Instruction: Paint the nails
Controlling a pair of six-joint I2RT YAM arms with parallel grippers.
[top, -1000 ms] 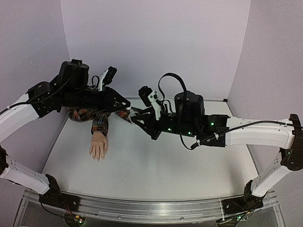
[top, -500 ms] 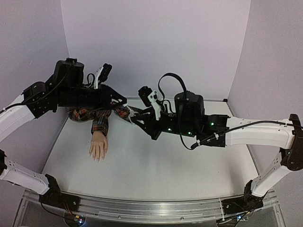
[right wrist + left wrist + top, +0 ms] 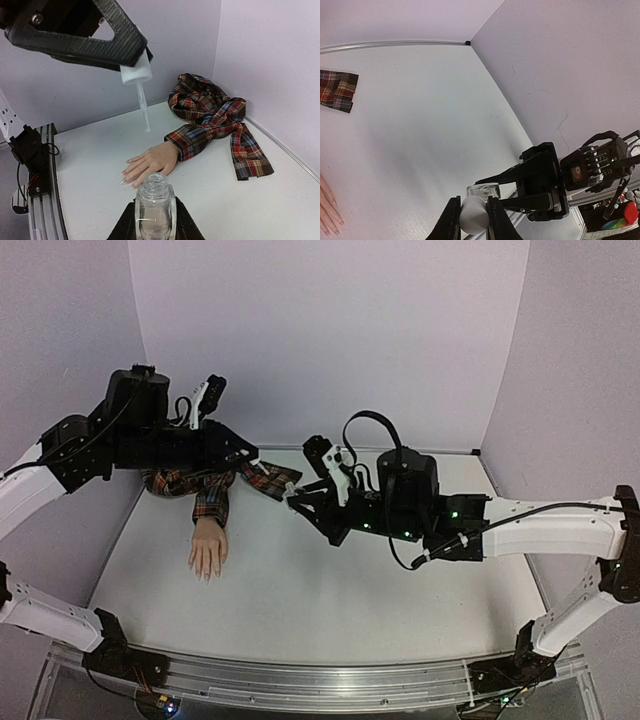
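Observation:
A flesh-coloured mannequin hand (image 3: pixel 208 552) lies palm down at the left of the table, its pale glossy nails (image 3: pixel 124 176) pointing to the near edge. A plaid sleeve (image 3: pixel 210 498) runs back from its wrist. My left gripper (image 3: pixel 473 202) is shut on a white cap (image 3: pixel 472 216) and holds it in the air; a thin clear brush stem (image 3: pixel 143 107) hangs from the cap (image 3: pixel 136 70) above the hand (image 3: pixel 152 161). My right gripper (image 3: pixel 154 210) is shut on a small clear bottle (image 3: pixel 155 207), upright with its neck open, right of the hand.
The sleeve cloth (image 3: pixel 215 115) spreads toward the back wall, and one end shows in the left wrist view (image 3: pixel 337 90). Lilac walls close the back and both sides. An aluminium rail (image 3: pixel 300 680) runs along the near edge.
The two grippers met at the bottle before. My left gripper has since drawn up and left with the cap and brush. My right gripper has shifted slightly right with the open bottle.

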